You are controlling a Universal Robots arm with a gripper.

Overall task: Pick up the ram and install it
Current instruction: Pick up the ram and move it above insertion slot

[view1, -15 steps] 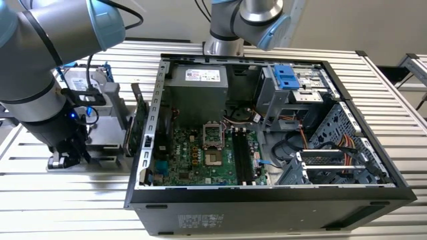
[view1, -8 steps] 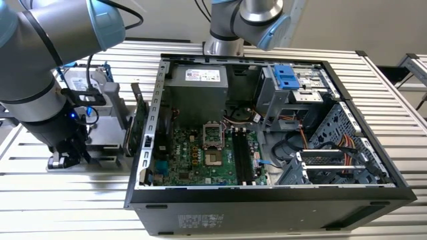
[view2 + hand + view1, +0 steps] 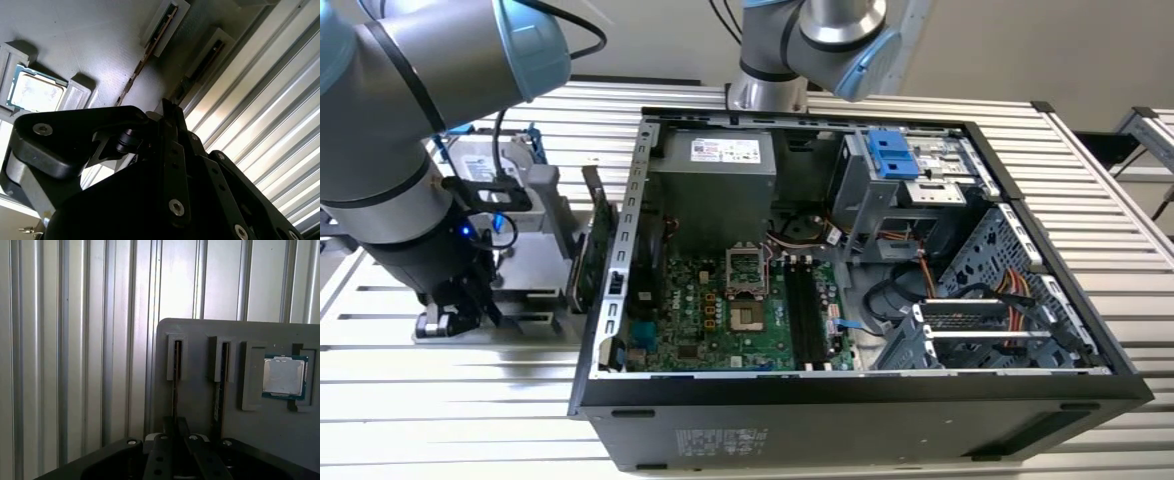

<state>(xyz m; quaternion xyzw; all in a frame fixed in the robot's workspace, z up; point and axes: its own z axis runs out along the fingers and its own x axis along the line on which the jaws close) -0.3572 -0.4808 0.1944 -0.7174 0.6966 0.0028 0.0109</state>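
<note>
One robot hand [image 3: 175, 426] sat low over the ram [image 3: 176, 365], which stood on edge in a grey holder [image 3: 200, 405], in the slot farther from the processor [image 3: 284, 376]. Whether the hand was clamped on it could not be told. The holder lay on the ribbed table [image 3: 75, 365], toward the exterior view's left of the open computer case [image 3: 854, 430].

Ribbed table [image 3: 75, 340] is shiny bare metal; grey holder [image 3: 199, 405] matt plastic; hand [image 3: 175, 424] matt black.

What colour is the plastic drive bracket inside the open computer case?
The drive bracket is blue, clearest in the exterior view.
</note>
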